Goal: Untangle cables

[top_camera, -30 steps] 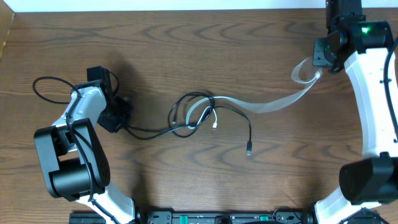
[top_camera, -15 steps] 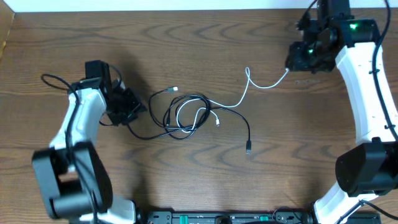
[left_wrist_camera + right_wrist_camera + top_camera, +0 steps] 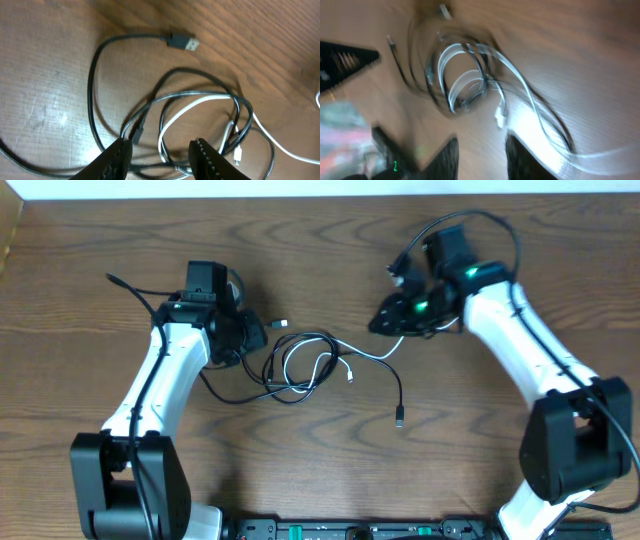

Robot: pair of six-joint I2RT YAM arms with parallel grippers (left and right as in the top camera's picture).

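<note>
Because its 2 fingers stand partly apart with only loops lying below the gap, the left end effector (image 3: 161, 145) grips nothing. It hovers just left of the tangle (image 3: 305, 365). The right end effector (image 3: 482, 142) is also partly open, with bare wood showing in its gap. The blur hides whether it touches anything, and it hangs near the tangle's right side.

In the tangle, the black cable (image 3: 95, 75) and the white cable (image 3: 200, 102) coil through each other on the surface (image 3: 300, 240). The black USB plug (image 3: 181, 42) lies just above the tangle.

The risk: closing here could pinch both cords at once, so that a pull tightens the knot or drags the whole bundle.

Compared with 0.5 seconds earlier, both end effectors have come in toward the tangle. The white cable still lies slack to the tangle's right.
</note>
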